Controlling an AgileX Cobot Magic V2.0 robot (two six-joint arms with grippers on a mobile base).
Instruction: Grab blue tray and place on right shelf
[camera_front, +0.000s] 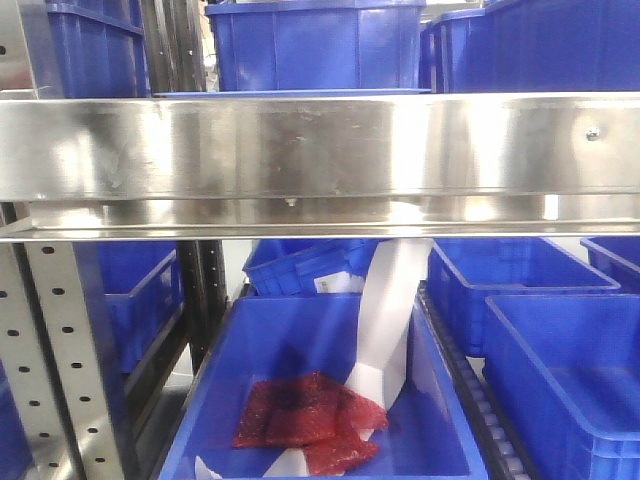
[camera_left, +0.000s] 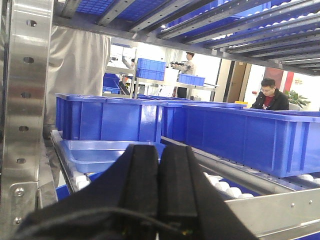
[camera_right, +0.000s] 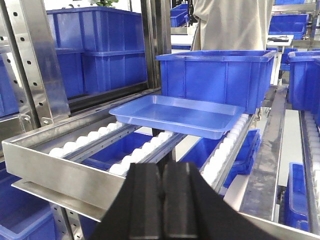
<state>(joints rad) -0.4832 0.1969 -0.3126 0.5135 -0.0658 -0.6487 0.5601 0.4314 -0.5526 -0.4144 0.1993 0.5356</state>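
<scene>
Presently, the tray (camera_right: 180, 116): shallow, pale blue, empty, lying flat on the white rollers (camera_right: 100, 134) of the shelf (camera_right: 65, 172), just in front of a deep bin (camera_right: 215, 75) of darker blue. In the left wrist view the same tray (camera_left: 100, 152) sits on the rollers before a row of bins (camera_left: 107, 117). In the front view only its edge (camera_front: 290, 93) shows above the steel beam (camera_front: 320, 150).

Right gripper (camera_right: 162, 200): fingers pressed together, holding nothing, short of the shelf's front edge and apart from the tray.
Left gripper (camera_left: 159, 190): fingers likewise together, holding nothing.

Lower bin (camera_front: 320, 400): holds red mesh bags (camera_front: 305, 420) and a white paper strip (camera_front: 390, 320). Other lower bins (camera_front: 560, 360): nothing seen inside.

Uprights (camera_right: 35, 60): perforated grey metal.
Room: a seated man (camera_left: 270, 95) and a standing person (camera_left: 187, 62) behind the racks.
</scene>
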